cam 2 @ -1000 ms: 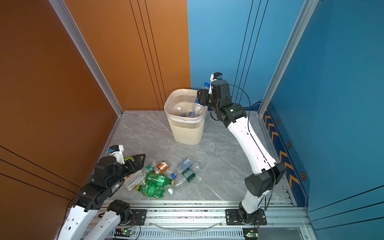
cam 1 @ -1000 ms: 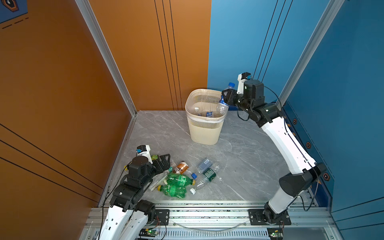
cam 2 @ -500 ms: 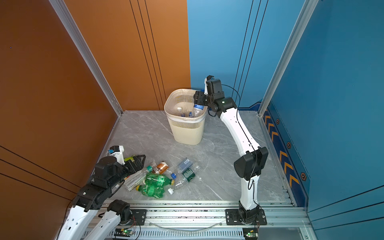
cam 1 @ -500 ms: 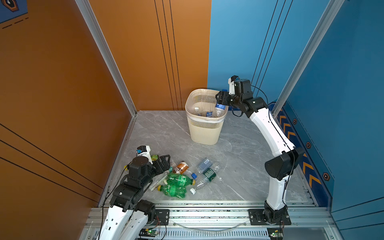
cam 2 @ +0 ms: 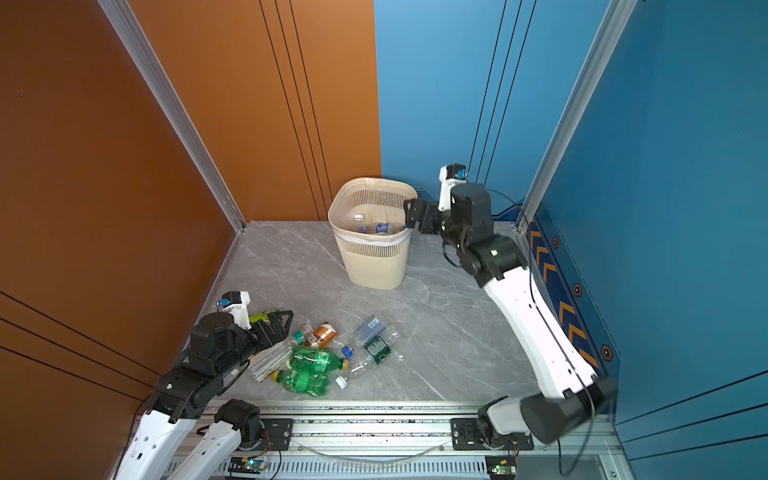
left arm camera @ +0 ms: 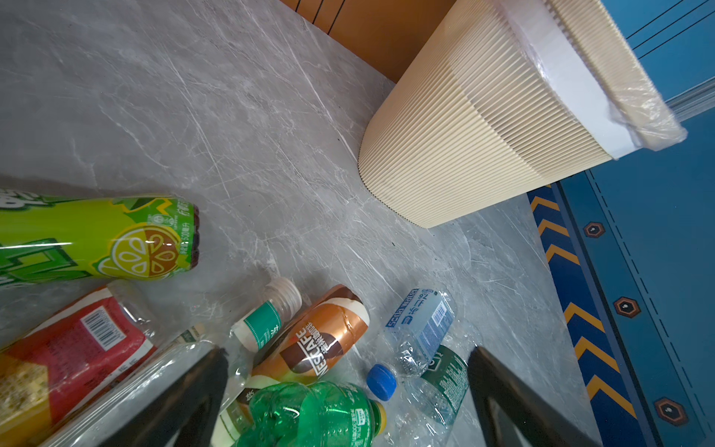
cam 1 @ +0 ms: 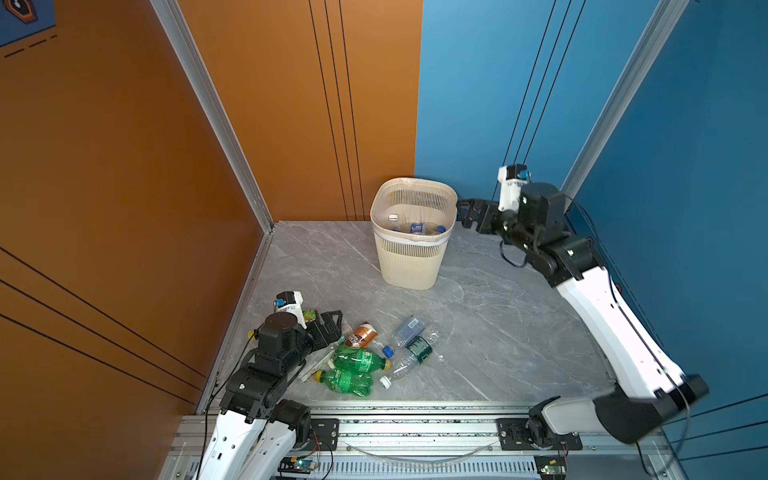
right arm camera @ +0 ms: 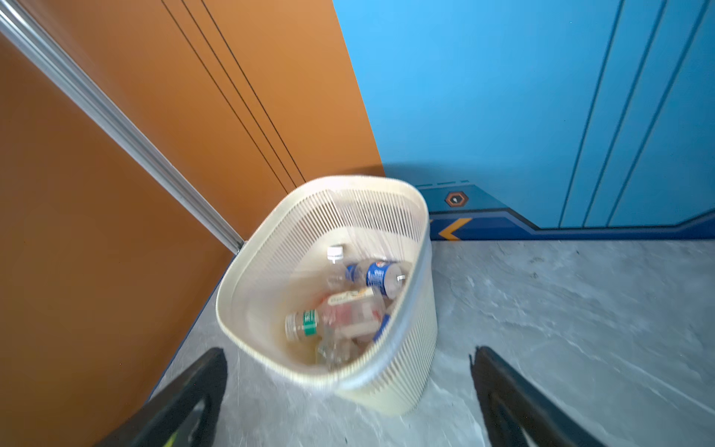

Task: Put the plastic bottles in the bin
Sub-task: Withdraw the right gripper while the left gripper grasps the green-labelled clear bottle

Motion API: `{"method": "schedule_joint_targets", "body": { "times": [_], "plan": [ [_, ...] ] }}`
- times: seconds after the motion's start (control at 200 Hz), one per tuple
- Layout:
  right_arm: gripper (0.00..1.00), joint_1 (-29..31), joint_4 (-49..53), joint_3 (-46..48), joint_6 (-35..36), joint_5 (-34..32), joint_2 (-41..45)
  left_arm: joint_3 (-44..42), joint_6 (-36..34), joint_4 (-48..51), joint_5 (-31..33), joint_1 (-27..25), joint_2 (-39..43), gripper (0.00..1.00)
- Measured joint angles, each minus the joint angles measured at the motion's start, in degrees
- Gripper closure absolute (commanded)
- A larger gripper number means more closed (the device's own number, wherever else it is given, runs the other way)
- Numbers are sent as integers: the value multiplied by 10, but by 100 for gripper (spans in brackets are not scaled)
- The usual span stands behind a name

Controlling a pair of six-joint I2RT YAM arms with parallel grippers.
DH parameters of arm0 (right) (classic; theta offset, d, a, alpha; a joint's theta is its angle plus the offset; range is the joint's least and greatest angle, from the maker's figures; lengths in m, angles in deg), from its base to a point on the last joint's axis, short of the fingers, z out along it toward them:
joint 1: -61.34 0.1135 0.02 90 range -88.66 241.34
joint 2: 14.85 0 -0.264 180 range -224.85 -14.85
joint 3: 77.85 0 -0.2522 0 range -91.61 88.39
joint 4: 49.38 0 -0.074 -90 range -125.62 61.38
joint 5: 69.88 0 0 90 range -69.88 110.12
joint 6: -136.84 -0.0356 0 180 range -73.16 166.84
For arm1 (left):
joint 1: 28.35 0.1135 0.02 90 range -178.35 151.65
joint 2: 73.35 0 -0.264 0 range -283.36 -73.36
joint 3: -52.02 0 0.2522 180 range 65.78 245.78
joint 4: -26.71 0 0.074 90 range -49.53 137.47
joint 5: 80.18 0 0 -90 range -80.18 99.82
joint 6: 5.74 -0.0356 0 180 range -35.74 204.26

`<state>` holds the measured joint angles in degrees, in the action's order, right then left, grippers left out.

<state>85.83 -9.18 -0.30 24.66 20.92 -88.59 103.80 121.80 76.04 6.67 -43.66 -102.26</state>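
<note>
Support: grey marble floor, carrying everything below.

Reference: bin, upright with mouth up and liner folded over the rim, so open to drops from above.

Right gripper: just outside the bin rim, on its blue-wall side, not over the mouth. Jaws spread wide, nothing between them. Judged clear for a return to the heap.

Left gripper: well apart from the bin on its near side, low over the heap. Jaws spread wide, nothing clamped. Judged a pre-grasp stance.

Loose bottles: lying flat, well short of the bin, touching and overlapping. Expect difficulty isolating one.

Binned bottles: several lying on the bin bottom, inside the liner.

Green bottles: side by side at the heap edge farthest from the bin.

Orange-labelled bottle: at the bin-facing heap edge, just beside the left jaws. Judged the likeliest next pick.
</note>
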Motion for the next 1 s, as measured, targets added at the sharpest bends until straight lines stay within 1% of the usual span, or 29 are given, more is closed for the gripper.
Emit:
{"method": "schedule_joint_targets", "body": {
  "times": [0.045,0.11,0.165,0.245,0.34,0.446,0.471,0.476,0.536,0.666,0.681,0.696,0.716,0.741,0.806,0.886,1.001],
  "plan": [
    [0,14,-17,87,-8,-14,69,-2,0,0,-5,0,-2,2],
    [0,23,-24,177,-25,-31,136,-2,0,-1,-12,-2,-6,2],
    [0,23,-27,233,-41,-44,173,-3,0,-2,-16,-5,-10,1],
    [0,23,-26,289,-59,-61,200,-4,0,-2,-21,-17,-18,1],
    [0,23,-16,307,-68,-72,201,-5,0,-2,-23,-45,-27,4],
    [0,22,-14,309,-77,-76,202,-5,5,-2,-11,-102,-28,7],
    [0,22,-15,310,-79,-76,202,-5,5,-2,-6,-119,-28,8],
    [0,22,-15,311,-79,-76,203,-6,8,-2,-3,-130,-29,8],
    [0,22,-15,315,-84,-77,205,-7,11,-3,10,-167,-33,8],
    [0,21,-15,324,-93,-82,210,-16,23,-15,61,-270,-58,8],
    [0,21,-15,324,-94,-82,210,-16,24,-16,64,-276,-61,8],
    [0,21,-15,324,-94,-82,210,-16,25,-18,73,-295,-68,8],
    [0,21,-15,324,-95,-83,210,-16,26,-20,79,-304,-72,8],
    [0,21,-15,324,-96,-84,211,-16,28,-25,95,-336,-85,8],
    [0,21,-15,324,-97,-84,212,-16,30,-40,123,-390,-117,8],
    [0,19,-15,325,-99,-85,215,-14,31,-57,147,-435,-160,7],
    [0,16,-15,332,-103,-86,222,5,33,-82,176,-493,-255,7]
  ]
}}
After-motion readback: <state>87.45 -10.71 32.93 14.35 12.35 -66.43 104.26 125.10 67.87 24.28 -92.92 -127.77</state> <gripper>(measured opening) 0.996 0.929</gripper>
